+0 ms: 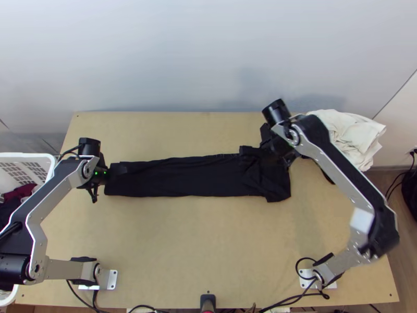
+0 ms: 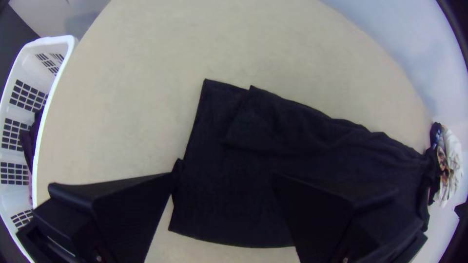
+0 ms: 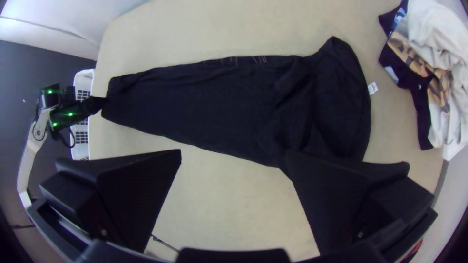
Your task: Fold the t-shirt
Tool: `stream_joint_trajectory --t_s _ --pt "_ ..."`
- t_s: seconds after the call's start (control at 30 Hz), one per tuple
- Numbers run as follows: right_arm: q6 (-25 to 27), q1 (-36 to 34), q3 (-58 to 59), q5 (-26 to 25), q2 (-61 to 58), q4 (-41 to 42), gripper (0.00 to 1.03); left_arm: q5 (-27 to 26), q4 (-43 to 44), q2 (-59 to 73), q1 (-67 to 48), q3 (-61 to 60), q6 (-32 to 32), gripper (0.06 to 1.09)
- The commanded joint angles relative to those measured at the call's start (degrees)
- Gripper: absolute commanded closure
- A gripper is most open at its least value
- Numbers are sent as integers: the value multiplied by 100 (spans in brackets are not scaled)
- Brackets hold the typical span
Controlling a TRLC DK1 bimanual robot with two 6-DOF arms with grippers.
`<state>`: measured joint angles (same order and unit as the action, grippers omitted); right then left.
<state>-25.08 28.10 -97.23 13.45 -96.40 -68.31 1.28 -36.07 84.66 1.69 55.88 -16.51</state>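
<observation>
The black t-shirt (image 1: 182, 176) lies in a long, narrow folded strip across the middle of the table, its right end wider and rumpled. My left gripper (image 1: 108, 182) is at the strip's left end; in the left wrist view this gripper (image 2: 227, 174) has its fingers apart, over the end of the black cloth (image 2: 234, 146). Over the rumpled right end is my right gripper (image 1: 272, 148). In the right wrist view the right gripper (image 3: 234, 153) stands open above the shirt (image 3: 204, 104), whose rounded end shows a small white tag (image 3: 372, 88).
A heap of white and dark printed clothes (image 1: 348, 136) lies at the table's back right corner. Beside the left edge stands a white basket (image 1: 51, 163) with dark and red cloth inside. Bare table (image 1: 208, 235) shows in front of the shirt.
</observation>
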Motion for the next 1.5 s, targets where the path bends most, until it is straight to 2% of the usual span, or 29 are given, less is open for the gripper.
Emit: stream_joint_trajectory --t_s 0.0,0.57,1.03,1.2,1.3,1.37,1.47 --pt "109 20 -209 -62 693 -7 4 13 320 121 -108 -139 -36 11" --pt "258 -15 -323 -62 833 521 4 153 813 516 -152 -121 -150 11" --pt "320 -155 -244 -9 578 811 4 189 839 903 -407 28 -230 11" --pt "328 -94 -244 -1 455 1145 4 189 804 991 -477 37 -265 11" --pt "416 -85 -217 43 288 1162 4 197 795 1061 -618 28 -326 16" --pt "478 -76 -156 61 174 1198 4 232 795 1079 -741 28 -370 24" --pt "548 -50 -59 79 95 1224 4 285 813 1131 -864 64 -379 26"
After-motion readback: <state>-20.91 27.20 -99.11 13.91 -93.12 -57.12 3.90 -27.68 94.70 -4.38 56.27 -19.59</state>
